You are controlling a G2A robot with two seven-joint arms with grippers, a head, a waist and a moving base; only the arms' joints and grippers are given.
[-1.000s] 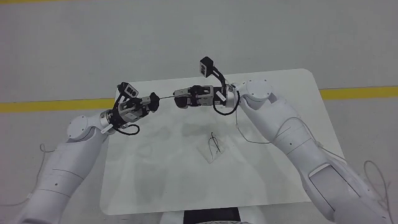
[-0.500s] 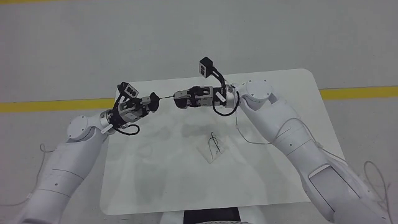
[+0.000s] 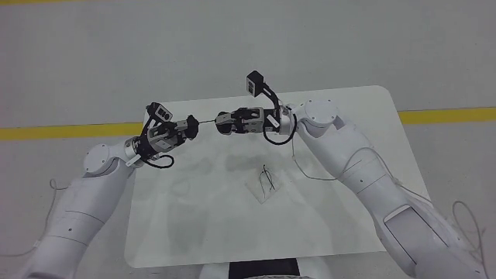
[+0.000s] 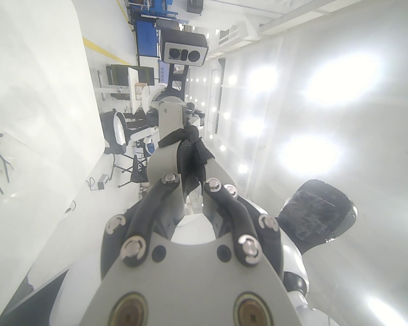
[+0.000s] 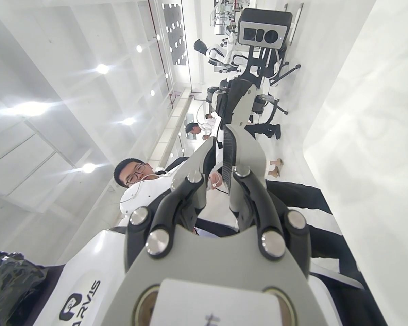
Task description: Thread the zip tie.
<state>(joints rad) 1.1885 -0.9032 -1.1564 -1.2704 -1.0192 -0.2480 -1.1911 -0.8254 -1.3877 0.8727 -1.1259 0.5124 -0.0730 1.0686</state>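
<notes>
A thin black zip tie (image 3: 204,123) is stretched in the air between my two grippers, above the far part of the white table (image 3: 364,132). My left gripper (image 3: 191,125) is shut on one end and my right gripper (image 3: 220,121) on the other, tip to tip and a short gap apart. In the left wrist view my left gripper (image 4: 190,139) has its black pads pressed together, with the right arm's gripper straight beyond. In the right wrist view my right gripper (image 5: 223,133) is closed in front of the left arm's gripper. The tie itself is hard to make out in both wrist views.
A clear bag with spare black zip ties (image 3: 266,180) lies flat near the middle of the table, below and nearer than the grippers; the same bag (image 4: 0,167) shows in the left wrist view. Bare tabletop surrounds it. A yellow floor line (image 3: 434,115) runs behind the table.
My right gripper has edged slightly toward the left gripper, shortening the gap between them. The left arm has kept still.
</notes>
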